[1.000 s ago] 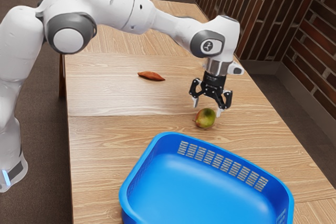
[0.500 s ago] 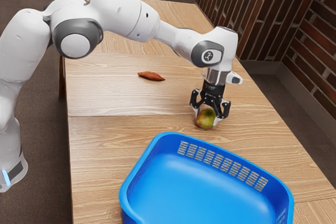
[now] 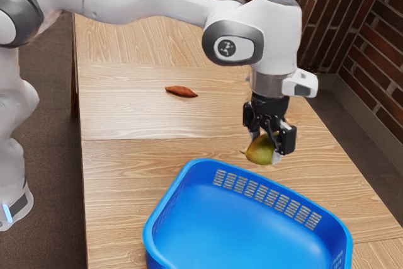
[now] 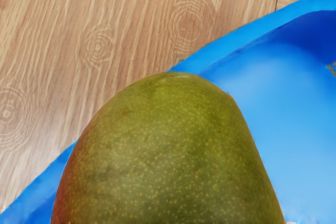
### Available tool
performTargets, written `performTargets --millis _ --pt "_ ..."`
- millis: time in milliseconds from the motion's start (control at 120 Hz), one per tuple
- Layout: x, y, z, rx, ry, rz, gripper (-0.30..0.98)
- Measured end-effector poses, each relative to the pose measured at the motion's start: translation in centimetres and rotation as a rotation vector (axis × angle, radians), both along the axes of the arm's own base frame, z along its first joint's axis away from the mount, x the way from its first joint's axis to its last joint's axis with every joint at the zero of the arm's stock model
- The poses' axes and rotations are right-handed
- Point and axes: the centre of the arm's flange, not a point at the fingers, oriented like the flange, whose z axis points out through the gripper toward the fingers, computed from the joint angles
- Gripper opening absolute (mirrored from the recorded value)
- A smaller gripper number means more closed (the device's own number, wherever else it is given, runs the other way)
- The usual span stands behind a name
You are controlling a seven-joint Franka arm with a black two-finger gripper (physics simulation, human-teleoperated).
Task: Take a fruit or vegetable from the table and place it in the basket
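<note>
The black gripper (image 3: pixel 267 144) is shut on a green and reddish mango (image 3: pixel 259 150), one finger at each side of it. The mango hangs above the table, behind the far rim of the blue basket (image 3: pixel 220 237) in the exterior view. In the wrist view the mango (image 4: pixel 173 156) is large and close under my hand, with the basket (image 4: pixel 294 114) beyond and below it. The mango covers part of the basket's rim there.
A reddish-brown, pointed vegetable (image 3: pixel 181 91) lies on the wooden table (image 3: pixel 126 111), farther back than the basket. A brick wall (image 3: pixel 371 48) stands past the table at the exterior view's right.
Since the earlier frames my gripper went down over the mango, took hold of it and lifted it off the table. The arm has swung nearer the camera and my hand has turned.
</note>
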Motion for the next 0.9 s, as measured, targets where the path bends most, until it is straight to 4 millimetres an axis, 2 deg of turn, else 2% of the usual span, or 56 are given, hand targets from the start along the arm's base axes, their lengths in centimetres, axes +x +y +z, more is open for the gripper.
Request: performTargets --millis 108,183,242,300,358,417,458,533,575,617,675,792,817,858,900 --pt "-7.0 -10.2 -0.9 0.014 0.025 -0.134 0.39" --pt "-11.7 -16.2 -1.7 0.021 0.044 -0.212 0.39" --pt "-14.6 -19.2 -2.1 0.023 0.055 -0.249 0.37" --pt "-15.9 -20.5 -2.3 0.022 0.062 -0.248 0.37" --pt "-15.1 -19.9 -2.5 0.021 0.069 -0.204 0.37" --pt "-12.0 -17.3 -3.2 0.023 0.082 -0.114 0.37" --pt "-8.7 -14.0 -3.6 0.021 0.093 -0.021 0.37" --pt "-3.0 -6.1 -4.1 0.011 0.107 0.167 0.37" --pt "-1.0 -2.6 -4.2 0.004 0.112 0.247 0.38" --pt "0.0 -0.6 -4.3 -0.002 0.118 0.294 0.39" --pt "0.0 -0.8 -4.5 -0.005 0.125 0.307 0.39" --pt "-2.0 -5.3 -5.1 -0.006 0.143 0.254 0.38" --pt "-2.3 -5.8 -5.2 -0.008 0.146 0.248 0.43" --pt "-2.5 -6.2 -5.2 -0.026 0.16 0.253 0.5" --pt "-2.1 -5.6 -5.2 -0.042 0.171 0.273 0.55"
